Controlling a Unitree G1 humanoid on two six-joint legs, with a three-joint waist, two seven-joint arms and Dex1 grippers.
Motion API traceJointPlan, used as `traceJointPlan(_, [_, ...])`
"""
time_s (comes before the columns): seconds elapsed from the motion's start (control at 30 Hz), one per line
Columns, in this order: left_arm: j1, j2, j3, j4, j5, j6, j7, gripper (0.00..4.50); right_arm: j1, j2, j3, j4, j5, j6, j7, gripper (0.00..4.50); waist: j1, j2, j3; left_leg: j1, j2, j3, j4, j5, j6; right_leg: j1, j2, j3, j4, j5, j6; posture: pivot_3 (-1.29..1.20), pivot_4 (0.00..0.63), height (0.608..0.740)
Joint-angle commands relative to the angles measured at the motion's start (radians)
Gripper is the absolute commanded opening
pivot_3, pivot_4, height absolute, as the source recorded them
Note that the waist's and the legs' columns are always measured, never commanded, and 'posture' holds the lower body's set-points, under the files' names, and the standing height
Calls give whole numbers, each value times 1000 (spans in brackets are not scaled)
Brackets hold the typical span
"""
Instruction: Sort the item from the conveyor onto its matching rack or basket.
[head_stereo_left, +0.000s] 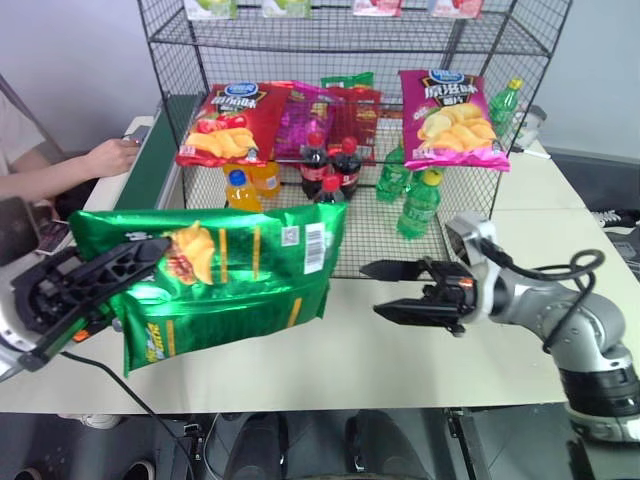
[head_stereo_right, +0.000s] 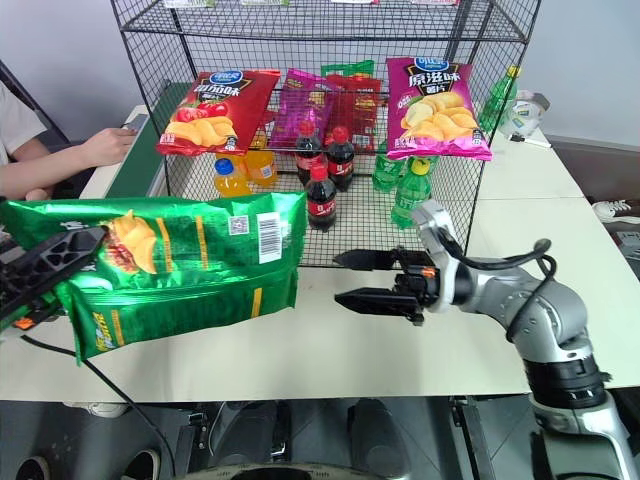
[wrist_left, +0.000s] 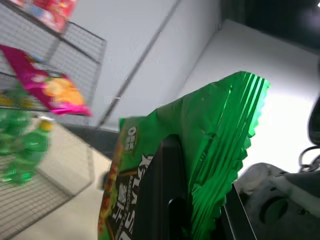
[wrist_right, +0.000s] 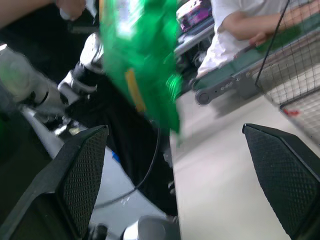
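Left gripper (head_stereo_left: 120, 262) pinching green bag (head_stereo_left: 250, 270); right gripper (head_stereo_left: 400, 290) spread wide. Close right on bag's free end before lifting toward rack (head_stereo_left: 470, 40).

Silver right arm (head_stereo_left: 575, 325), black fingers (head_stereo_left: 400, 270) (cabled).

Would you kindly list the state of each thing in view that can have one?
Green crisp bag: held off the table, lying sideways, barcode showing.
Left hand: shut on the green crisp bag.
Right hand: open, holding nothing.
Red crisp bag: on the rack.
Magenta crisp bag: on the rack.
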Motion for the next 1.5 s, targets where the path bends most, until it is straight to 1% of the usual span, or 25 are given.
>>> traceJointPlan(0.03, [-70,-31,-42,43,-27,46,-12,77,-34,23,-9,-32,72,39,-24,4500,2,0,0,0,0,0,0,0,0,0,0,0,0,0,0,0,150,739])
traceJointPlan(0.23, [-197,-128,-136,55,17,67,34,77,-40,57,23,-80,134,98,-43,4500,7,0,0,-2,0,0,0,0,0,-1,-1,0,0,0,0,0,150,739])
traceJointPlan(0.47, [-247,-216,-187,40,107,72,50,77,-63,80,54,-93,143,118,-73,4500,4,0,0,-2,0,0,0,0,0,-1,0,0,0,0,0,0,150,739])
traceJointPlan(0.67, [-290,-275,-208,29,126,57,109,77,-77,113,79,-80,132,122,-99,4500,6,0,0,-2,0,0,1,0,0,-1,0,0,0,0,0,0,150,739])
traceJointPlan(0.77, [-299,-291,-216,23,159,56,119,0,-80,119,84,-72,131,130,-111,3742,6,0,0,-2,0,0,1,0,0,-1,0,0,0,0,0,0,150,739])
traceJointPlan(0.8, [-303,-300,-216,23,165,52,123,0,-80,119,86,-72,129,131,-111,3352,6,0,0,-2,0,0,1,0,0,-2,0,0,0,0,0,0,150,739])
traceJointPlan(0.83, [-305,-302,-218,23,171,53,124,0,-80,119,87,-72,129,132,-111,2780,6,0,0,-2,0,0,1,0,0,-2,0,0,0,0,0,0,150,739])
traceJointPlan(0.9, [-308,-304,-219,28,178,61,125,0,-82,122,87,-69,125,131,-111,1890,6,0,0,-2,0,0,1,0,0,-2,0,0,0,0,0,0,150,739])
traceJointPlan(1.0, [-297,-289,-218,39,204,76,122,0,-84,123,83,-62,118,127,-113,336,4,0,0,-2,0,0,1,0,0,-2,0,0,0,0,0,0,150,739])
traceJointPlan(1.03, [-290,-280,-216,40,224,80,121,0,-82,122,81,-61,116,126,-115,68,4,0,0,-2,0,0,1,0,0,-2,0,0,0,0,0,0,150,739])
traceJointPlan(1.13, [-266,-261,-194,51,260,79,119,0,-71,109,77,-67,91,112,-113,65,4,0,0,-2,0,0,1,0,0,-2,0,0,0,0,0,0,150,739])
traceJointPlan(1.17, [-259,-256,-182,59,265,77,117,518,-66,103,77,-73,77,104,-112,65,4,0,0,-2,0,0,1,0,0,-2,0,0,0,0,0,0,150,739])
traceJointPlan(1.23, [-237,-246,-148,72,321,51,93,1227,-52,76,88,-99,-18,30,-107,65,5,0,0,-2,0,0,1,0,0,-2,0,0,0,0,0,0,150,739])
traceJointPlan(1.27, [-219,-236,-129,83,335,53,82,1750,-49,64,92,-110,-70,-12,-113,65,5,0,0,-2,0,0,1,0,0,-2,0,0,-1,0,0,0,150,739])
traceJointPlan(1.3, [-198,-228,-108,90,374,37,62,2268,-43,35,116,-127,-169,-97,-103,65,5,0,0,-3,0,0,0,0,0,-2,0,0,-1,0,0,0,150,739])
traceJointPlan(1.33, [-183,-229,-88,99,420,7,52,2679,-37,13,141,-137,-282,-210,-96,65,4,0,0,-3,0,0,0,0,0,-3,0,0,-1,0,0,0,150,739])
traceJointPlan(1.37, [-169,-230,-66,112,436,-5,45,3168,-32,0,154,-144,-358,-291,-95,65,4,0,0,-3,0,0,0,0,0,-3,0,0,-1,0,0,0,150,739])
traceJointPlan(1.4, [-153,-229,-47,116,454,-15,33,3603,-28,-3,141,-158,-367,-313,-99,65,5,0,0,-3,0,0,0,0,0,-3,0,0,-1,0,0,0,150,739])
traceJointPlan(1.43, [-139,-230,-36,117,506,-49,18,4129,-28,1,122,-172,-371,-343,-105,65,5,0,0,-3,0,0,0,0,0,-3,0,0,-1,0,0,0,150,739])
traceJointPlan(1.47, [-128,-233,-26,123,530,-64,13,4481,-29,5,110,-178,-404,-392,-120,65,4,0,0,-3,0,0,0,0,0,-3,0,0,-1,0,0,0,150,739])
traceJointPlan(1.5, [-117,-235,-17,125,547,-73,3,4500,-31,5,108,-180,-444,-443,-124,65,5,0,0,-3,0,0,0,0,0,-3,0,0,-1,0,0,0,150,739])
